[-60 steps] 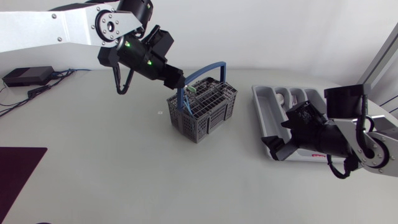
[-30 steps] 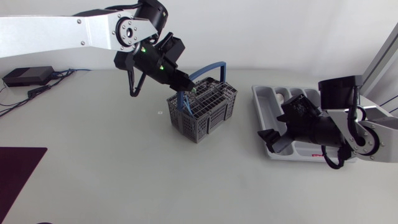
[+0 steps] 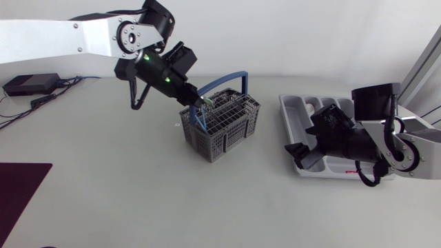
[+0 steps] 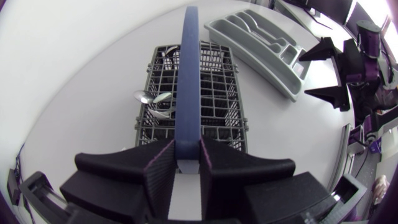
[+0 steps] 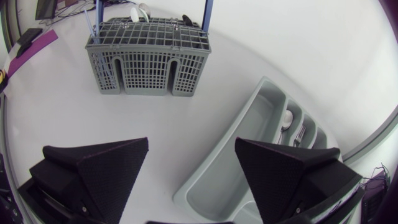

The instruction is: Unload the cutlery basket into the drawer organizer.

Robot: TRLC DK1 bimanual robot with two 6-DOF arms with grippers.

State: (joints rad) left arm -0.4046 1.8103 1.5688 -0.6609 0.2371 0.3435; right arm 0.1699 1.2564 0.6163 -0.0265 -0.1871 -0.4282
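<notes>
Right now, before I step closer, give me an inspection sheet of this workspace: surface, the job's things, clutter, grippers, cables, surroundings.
Surface: pale matte table.
Job's things: grey cutlery basket upright mid-table, with spoons inside; drawer organizer on the right arm's side, apart from the basket, holding a spoon.
Clutter: dark purple mat at the near left corner; black box at the far left.
Grippers: left gripper shut on the basket's blue handle; right gripper open above the organizer's near end.
Cables: cables lying beside the black box.
Surroundings: white wall behind the table; monitors and other equipment around the room.
</notes>
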